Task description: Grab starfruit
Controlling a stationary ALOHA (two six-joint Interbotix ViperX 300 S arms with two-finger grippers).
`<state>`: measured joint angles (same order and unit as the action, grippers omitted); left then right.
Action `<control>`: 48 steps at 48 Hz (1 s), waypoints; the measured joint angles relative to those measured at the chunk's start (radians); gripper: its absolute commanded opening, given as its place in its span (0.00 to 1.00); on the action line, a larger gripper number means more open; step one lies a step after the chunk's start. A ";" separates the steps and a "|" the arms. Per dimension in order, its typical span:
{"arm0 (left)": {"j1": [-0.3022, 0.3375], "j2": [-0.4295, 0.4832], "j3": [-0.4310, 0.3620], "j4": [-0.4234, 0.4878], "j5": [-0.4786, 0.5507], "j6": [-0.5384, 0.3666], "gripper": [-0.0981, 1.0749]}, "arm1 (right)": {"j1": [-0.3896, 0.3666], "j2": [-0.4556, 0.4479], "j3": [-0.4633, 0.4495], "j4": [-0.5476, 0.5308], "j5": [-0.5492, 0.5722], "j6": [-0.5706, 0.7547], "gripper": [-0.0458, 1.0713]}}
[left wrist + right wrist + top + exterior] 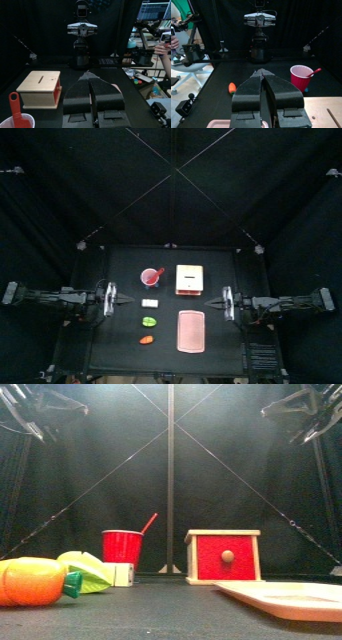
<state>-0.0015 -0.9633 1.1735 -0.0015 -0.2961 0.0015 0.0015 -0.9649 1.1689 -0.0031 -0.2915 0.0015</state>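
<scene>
The starfruit (148,321), small and yellow-green, lies left of the pink tray (189,331) on the table. In the front view the starfruit (84,568) sits low at the left, behind an orange-red object (30,581). My left gripper (110,300) hovers at the table's left edge, well apart from the fruit. Its jaws are shut and empty in the left wrist view (89,75). My right gripper (225,300) hangs at the right edge, jaws also shut and empty (261,72). Neither wrist view shows the starfruit.
A red cup (151,278) with a red stick and a wooden box (189,278) with a red front stand at the back. A white block (150,303) lies behind the fruit and the orange-red object (144,340) in front of it. A person's hand (162,48) shows beyond the curtains.
</scene>
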 measured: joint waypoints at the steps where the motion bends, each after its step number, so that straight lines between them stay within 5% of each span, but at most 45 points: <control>1: 0.000 0.000 0.000 0.000 -0.002 -0.002 0.02 | 0.002 -0.002 0.000 0.002 0.000 0.000 0.02; 25: -0.049 0.123 -0.031 -0.026 0.017 -0.003 0.08 | -0.100 0.115 0.014 -0.052 -0.003 0.012 0.06; 39: -0.066 0.262 -0.118 -0.127 0.218 -0.005 0.19 | -0.074 0.112 0.028 -0.017 -0.003 0.038 0.06; 48: -0.091 0.331 -0.175 -0.204 0.387 -0.005 0.37 | -0.034 0.109 0.031 -0.015 -0.003 0.038 0.06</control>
<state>-0.0920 -0.6320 0.9986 -0.2056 0.0905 -0.0031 -0.0322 -0.8560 1.1996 -0.0184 -0.2945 0.0399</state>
